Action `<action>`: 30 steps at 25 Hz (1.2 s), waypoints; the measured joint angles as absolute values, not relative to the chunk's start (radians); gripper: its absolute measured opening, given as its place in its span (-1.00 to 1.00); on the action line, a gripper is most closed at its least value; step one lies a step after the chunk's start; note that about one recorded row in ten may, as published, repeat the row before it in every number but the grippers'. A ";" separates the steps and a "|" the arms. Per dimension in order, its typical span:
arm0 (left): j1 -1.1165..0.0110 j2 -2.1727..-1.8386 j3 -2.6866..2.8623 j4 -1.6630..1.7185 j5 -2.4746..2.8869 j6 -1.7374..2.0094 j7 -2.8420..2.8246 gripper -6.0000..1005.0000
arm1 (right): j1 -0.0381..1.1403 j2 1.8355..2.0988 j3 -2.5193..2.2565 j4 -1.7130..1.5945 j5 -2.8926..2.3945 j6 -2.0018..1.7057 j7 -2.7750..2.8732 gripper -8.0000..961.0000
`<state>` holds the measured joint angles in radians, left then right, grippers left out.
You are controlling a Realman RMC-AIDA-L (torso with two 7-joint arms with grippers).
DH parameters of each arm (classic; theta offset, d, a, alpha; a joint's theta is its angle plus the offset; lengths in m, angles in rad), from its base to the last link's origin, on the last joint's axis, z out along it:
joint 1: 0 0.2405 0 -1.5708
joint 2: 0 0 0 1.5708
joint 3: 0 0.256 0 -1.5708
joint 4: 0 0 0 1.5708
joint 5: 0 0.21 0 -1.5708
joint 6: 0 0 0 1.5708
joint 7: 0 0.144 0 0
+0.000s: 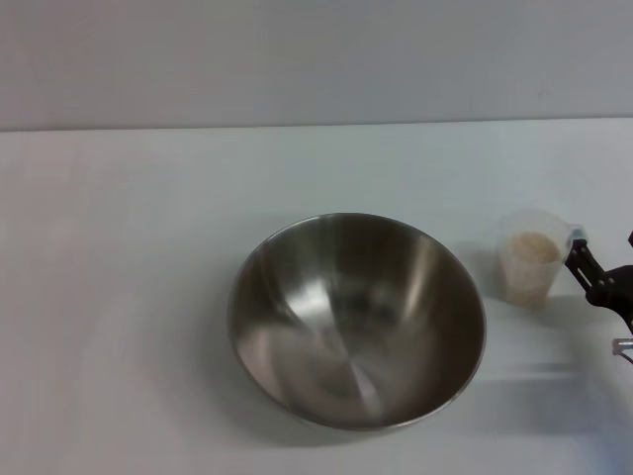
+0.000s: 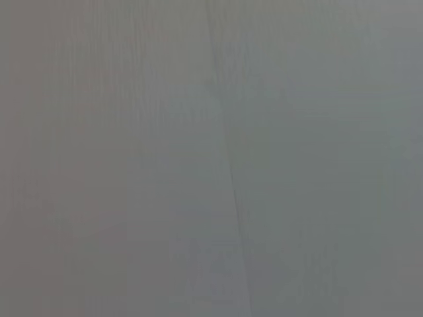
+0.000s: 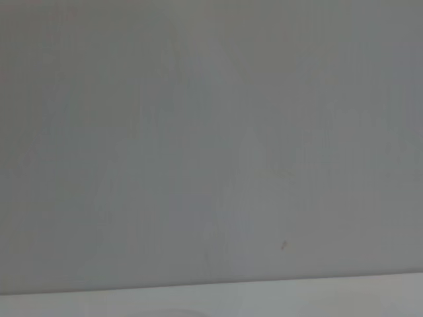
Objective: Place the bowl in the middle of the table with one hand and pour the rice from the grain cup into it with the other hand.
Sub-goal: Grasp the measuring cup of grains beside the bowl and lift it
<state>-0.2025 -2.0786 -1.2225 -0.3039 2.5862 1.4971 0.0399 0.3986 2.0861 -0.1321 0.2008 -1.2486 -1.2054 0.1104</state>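
Your stainless-steel bowl (image 1: 358,322) already sits upright near the middle of the white table (image 1: 119,297), a little toward the near edge, its shiny inside bare of any grains. That placement looks finished, so you can judge the first half of the task done and the pouring still ahead.

The clear plastic grain cup (image 1: 534,257) stands upright just right of the bowl, close to its rim but apart from it, with the cream-coloured rice (image 1: 535,247) filling its lower part. Standing so near the bowl, it should need only a short carry and tilt.

Your right gripper (image 1: 593,282) comes in from the right edge of the head view, its dark fingertip at the cup's right rim. It appears placed to take the cup from the side, which would keep the mouth free for pouring. Only part of the gripper shows, so you cannot tell whether it is spread or closed, nor whether it truly touches the cup.

Your left gripper is out of sight; both wrist views show little beyond the pale wall.
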 joint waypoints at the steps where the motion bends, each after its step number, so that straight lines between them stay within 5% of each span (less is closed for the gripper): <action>1: -0.203 -2.079 -1.223 -0.303 2.586 1.497 0.040 0.56 | 0.399 2.086 -0.132 0.201 -1.249 -1.205 0.111 0.71; 4: -0.204 -2.079 -1.223 -0.301 2.586 1.497 0.040 0.56 | 0.399 2.086 -0.132 0.201 -1.249 -1.187 0.111 0.71; 9: -0.207 -2.079 -1.222 -0.299 2.586 1.496 0.040 0.56 | 0.403 2.086 -0.132 0.201 -1.249 -1.163 0.111 0.42; 12: -0.208 -2.079 -1.222 -0.298 2.586 1.496 0.040 0.56 | 0.405 2.086 -0.132 0.201 -1.249 -1.161 0.112 -0.07; 17: -0.209 -2.079 -1.222 -0.298 2.586 1.496 0.040 0.56 | 0.407 2.087 -0.132 0.203 -1.249 -1.161 0.112 -0.44; 30: -0.212 -2.079 -1.223 -0.284 2.586 1.494 0.041 0.56 | 0.409 2.088 -0.116 0.202 -1.249 -1.152 0.104 -0.81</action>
